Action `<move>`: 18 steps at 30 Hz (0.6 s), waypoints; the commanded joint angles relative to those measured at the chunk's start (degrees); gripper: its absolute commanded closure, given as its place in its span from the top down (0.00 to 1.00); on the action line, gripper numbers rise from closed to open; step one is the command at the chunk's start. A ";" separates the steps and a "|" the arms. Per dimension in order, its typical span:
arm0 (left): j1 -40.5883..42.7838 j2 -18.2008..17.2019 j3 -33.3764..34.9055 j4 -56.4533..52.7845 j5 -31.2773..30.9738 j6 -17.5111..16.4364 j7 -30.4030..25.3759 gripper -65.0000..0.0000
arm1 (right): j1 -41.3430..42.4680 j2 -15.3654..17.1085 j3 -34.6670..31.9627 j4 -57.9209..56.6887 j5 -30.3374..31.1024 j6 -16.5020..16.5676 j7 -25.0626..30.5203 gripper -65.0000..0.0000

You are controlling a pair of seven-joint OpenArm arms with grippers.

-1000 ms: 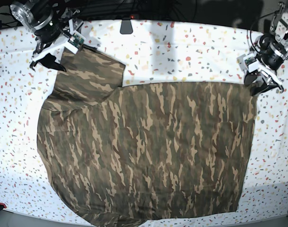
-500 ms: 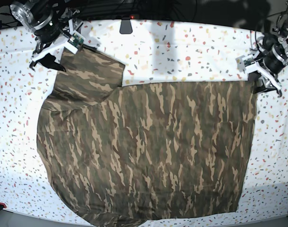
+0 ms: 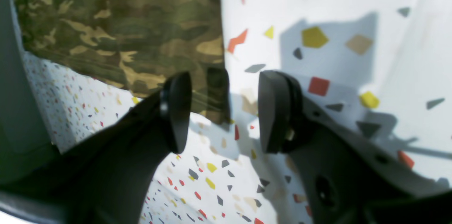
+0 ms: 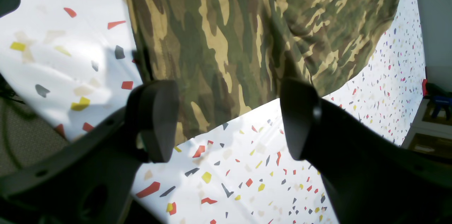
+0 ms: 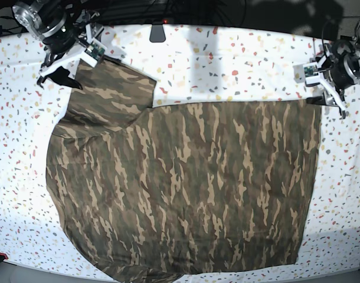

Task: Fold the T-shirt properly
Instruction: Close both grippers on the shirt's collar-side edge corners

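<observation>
The T-shirt [image 5: 186, 183] is seen spread almost flat across the speckled table [image 5: 227, 59], its body filling the middle of the base view and one sleeve reaching up toward the far left corner. No fold has been made yet, by the look of it.

Over on the right of the base view, the left gripper [image 5: 329, 99] has been drawn back and upward from the shirt's top corner over the last second; earlier it sat lower, right at that corner, and now it is parked just off the hem edge. In its own wrist view the left gripper [image 3: 219, 111] is shown with its jaws apart, the corner of the T-shirt [image 3: 123, 33] lying between and beyond the pads, nothing pinched. The corner has been left flat on the table.

The right gripper [image 5: 65, 73] has not been moved at all in that time. It is held at the sleeve's end, and from its wrist camera the right gripper [image 4: 226, 118] is seen spread wide above the sleeve of the T-shirt [image 4: 254, 30], with no cloth clamped.

So both ends are free. The withdrawal on the left is read as a release or a repositioning; a fresh grasp of a corner is probably what is called for before any folding can be started.
</observation>
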 commanded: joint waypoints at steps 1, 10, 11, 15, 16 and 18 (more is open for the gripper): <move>-0.52 -1.27 -0.59 0.63 -0.15 0.87 -0.39 0.45 | -0.17 0.61 0.37 0.96 0.11 -0.55 0.83 0.68; -1.90 1.70 -0.59 -2.45 -0.17 2.01 -0.44 0.45 | -0.17 0.63 0.37 0.96 0.09 -0.57 0.85 0.68; -1.90 1.97 -0.59 -3.21 -0.17 2.01 -0.44 0.45 | -0.17 0.61 0.37 0.96 0.09 -0.57 0.85 0.68; -1.95 2.23 -0.59 -7.72 2.82 3.67 -1.84 0.45 | -0.17 0.61 0.37 0.96 0.11 -0.57 0.87 0.68; -1.99 2.21 -0.59 -9.25 4.76 5.42 -3.23 0.45 | -0.17 0.61 0.37 0.96 0.11 -0.57 0.90 0.68; -2.60 2.23 -0.59 -12.41 6.91 6.27 -4.13 0.45 | -0.17 0.61 0.37 0.96 0.11 -0.79 0.92 0.68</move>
